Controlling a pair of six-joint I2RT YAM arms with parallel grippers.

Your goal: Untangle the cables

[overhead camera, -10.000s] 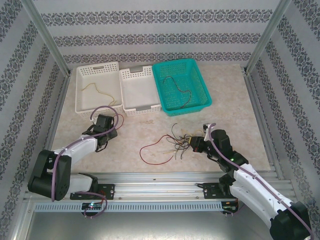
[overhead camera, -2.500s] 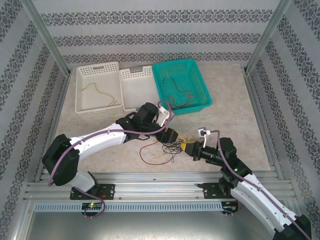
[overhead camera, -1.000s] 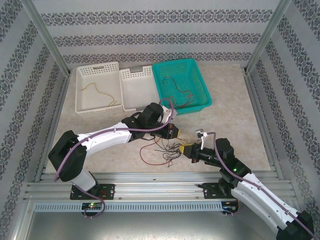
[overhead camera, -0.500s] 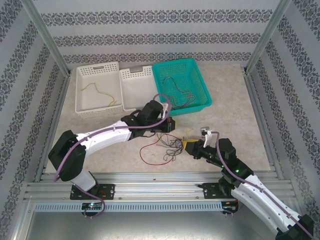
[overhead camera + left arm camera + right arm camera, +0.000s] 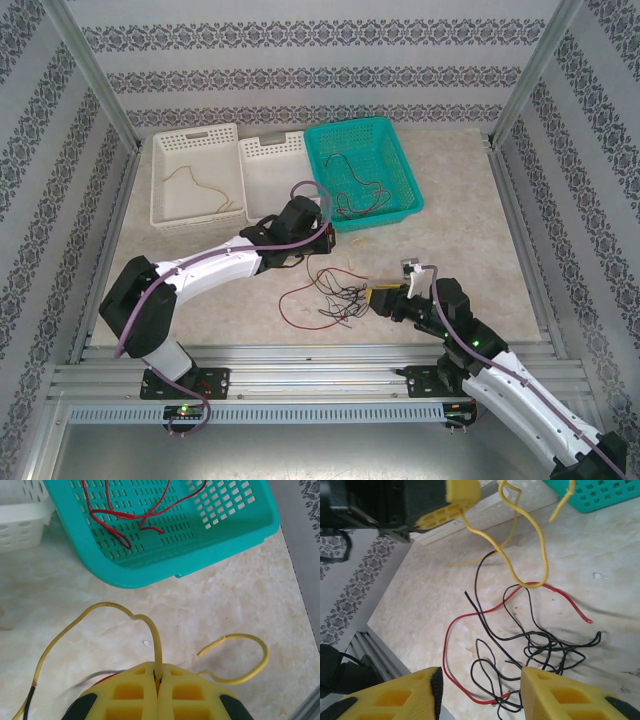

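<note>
A tangle of cables lies on the table: a red one point(image 5: 287, 300) looping left and several black ones point(image 5: 340, 298) knotted together. In the right wrist view the red cable point(image 5: 445, 645) and black cables point(image 5: 540, 647) lie just ahead of my right gripper point(image 5: 480, 680), which is open with nothing between its fingers. My left gripper point(image 5: 158, 677) is shut on a yellow cable point(image 5: 150, 630) and holds it above the table near the teal basket point(image 5: 405, 190). That yellow cable point(image 5: 542, 555) hangs in the air, clear of the red one. In the top view my left gripper point(image 5: 323, 240) is behind the tangle and my right gripper point(image 5: 380, 297) to its right.
The teal basket point(image 5: 85, 535) holds red cables point(image 5: 125, 515). Left of it stand two white baskets; the far-left one point(image 5: 165, 160) holds a yellow cable point(image 5: 195, 185), the middle one point(image 5: 262, 180) looks bare. Patterned walls and metal posts ring the table.
My right gripper has opened and drawn back a little. My left gripper has pulled the yellow cable back and left toward the baskets, away from the tangle.
</note>
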